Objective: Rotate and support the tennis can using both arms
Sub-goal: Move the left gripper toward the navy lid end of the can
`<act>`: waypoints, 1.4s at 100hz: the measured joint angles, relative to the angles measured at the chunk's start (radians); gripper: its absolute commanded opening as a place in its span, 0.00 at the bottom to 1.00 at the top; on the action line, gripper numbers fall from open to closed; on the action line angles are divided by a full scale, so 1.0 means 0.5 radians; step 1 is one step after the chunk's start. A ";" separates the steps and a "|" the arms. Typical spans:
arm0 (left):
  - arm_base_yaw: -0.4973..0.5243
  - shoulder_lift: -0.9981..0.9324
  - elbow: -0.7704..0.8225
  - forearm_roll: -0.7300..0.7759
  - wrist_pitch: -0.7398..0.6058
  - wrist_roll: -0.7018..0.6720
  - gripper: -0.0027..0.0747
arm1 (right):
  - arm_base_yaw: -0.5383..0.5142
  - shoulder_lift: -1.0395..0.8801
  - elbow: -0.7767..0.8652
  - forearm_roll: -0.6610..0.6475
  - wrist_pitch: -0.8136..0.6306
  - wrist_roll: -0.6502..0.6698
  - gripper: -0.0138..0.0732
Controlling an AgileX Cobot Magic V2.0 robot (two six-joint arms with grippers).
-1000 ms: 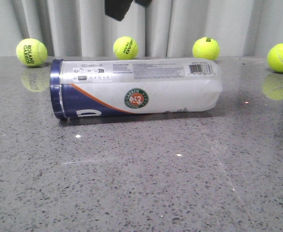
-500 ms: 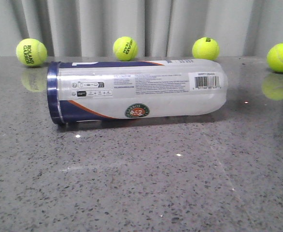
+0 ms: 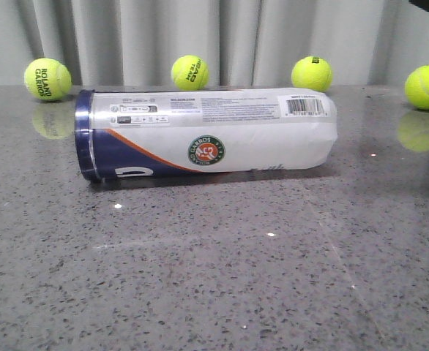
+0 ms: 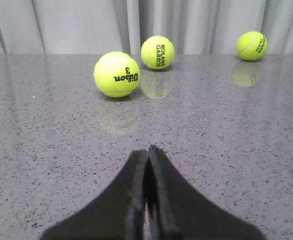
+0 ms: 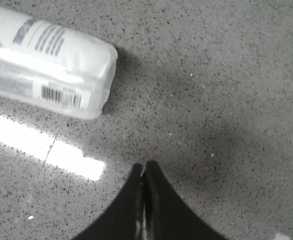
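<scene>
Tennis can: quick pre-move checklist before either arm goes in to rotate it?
1. Tennis can lying flat on the table, navy band toward the robot's left: ok.
2. Left gripper ready to engage: not ok, fingers pressed together, facing tennis balls, can not in its view.
3. Right gripper ready: not ok, shut, hanging above bare table beside the can's clear end.
4. Can supported by any gripper: not ok, nothing touches it.
5. Roll path: nearest tennis ball sits behind the can; clearance cannot tell.
</scene>
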 measured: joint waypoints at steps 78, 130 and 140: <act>0.000 0.000 0.000 0.000 -0.011 0.000 0.01 | 0.000 -1.302 1.232 0.000 -0.800 0.156 0.08; 0.000 0.000 0.000 -0.005 -0.089 0.000 0.01 | 0.000 -2.040 1.878 0.000 -1.142 0.161 0.08; 0.000 0.000 0.000 -0.042 -0.092 0.000 0.01 | 0.000 -2.098 1.917 0.000 -1.204 0.161 0.08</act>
